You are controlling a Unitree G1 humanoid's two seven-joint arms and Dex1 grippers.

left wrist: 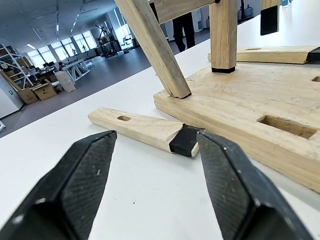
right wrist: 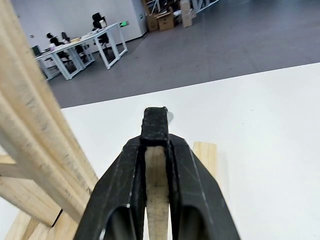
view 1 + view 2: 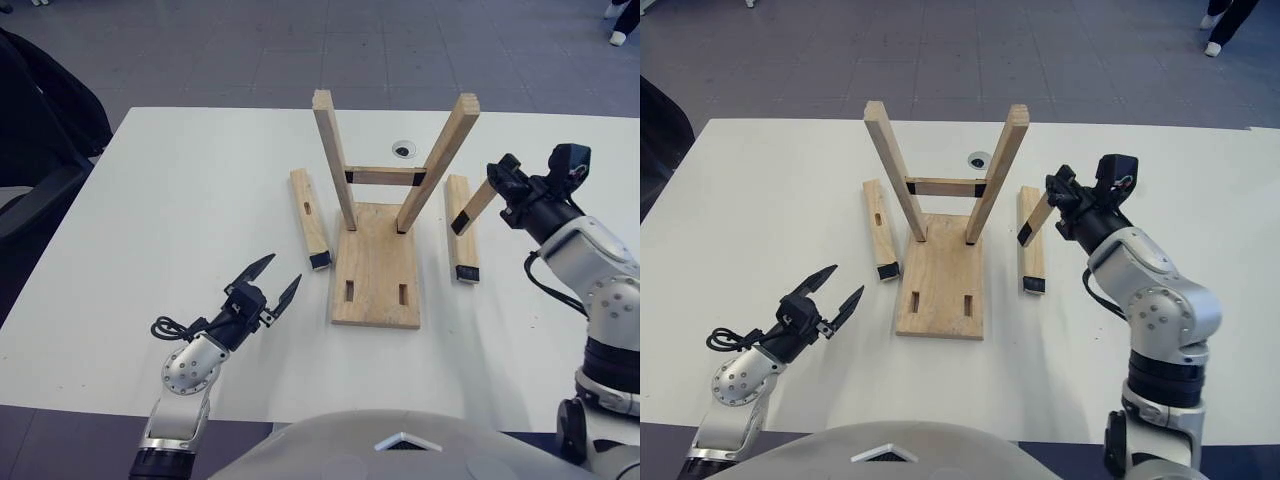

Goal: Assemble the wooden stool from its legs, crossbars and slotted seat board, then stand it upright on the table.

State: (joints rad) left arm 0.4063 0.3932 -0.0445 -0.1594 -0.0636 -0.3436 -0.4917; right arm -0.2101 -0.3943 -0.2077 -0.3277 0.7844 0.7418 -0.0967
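Building the second leg pair looks to be the step in hand: the flat, pale wooden slotted seat board [image 3: 376, 262] lies on the white bench [image 3: 150, 250] with two upright pale wooden legs [image 3: 334, 160] plugged into its far end and tied together by a short fitted wooden crossbar [image 3: 380, 176], while the two near slots [image 3: 349, 290] sit open. Over on the right, the right end effector [image 3: 500, 182] is clamped on a second short wooden crossbar with a black tip [image 3: 474, 208], held tilted in the air, tip down, just above the loose right-hand wooden leg [image 3: 460, 228] lying flat beside the board. The left end effector [image 3: 283, 268] is spread wide with nothing in it, low over the bench and near the loose left-hand wooden leg [image 3: 309, 217], whose black foot points toward it. Next, by my reckoning, the held crossbar's tip must go into a side hole of a loose leg, like the one on the left-hand leg. That calls for careful alignment and probably the free end effector steadying the leg.
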